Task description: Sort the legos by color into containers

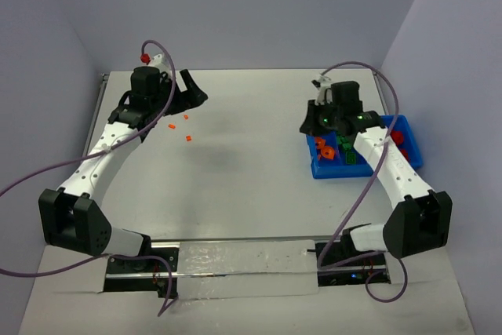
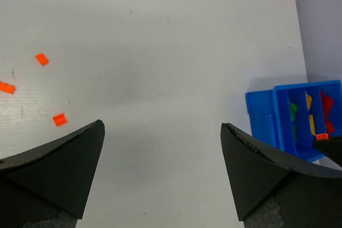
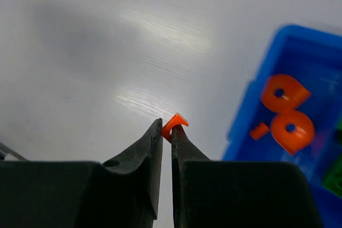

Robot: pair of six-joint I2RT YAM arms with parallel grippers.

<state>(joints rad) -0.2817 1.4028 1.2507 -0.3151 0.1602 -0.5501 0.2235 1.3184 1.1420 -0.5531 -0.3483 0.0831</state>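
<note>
The tiny orange lego (image 3: 177,122), clamped in the tips of the right claw (image 3: 166,130) near the blue bin (image 3: 250,111), looks light, stiff and slick, best pinched across flat faces; the left claw (image 2: 161,126) stands wide apart.

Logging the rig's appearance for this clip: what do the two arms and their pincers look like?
The left arm and right arm have white links and black joint housings. The left pincer and right pincer each have two black wedge-shaped fingers. A lilac-grey cable loops along each arm. Green lights glow on the right wrist; a red cap tops the left.
</note>
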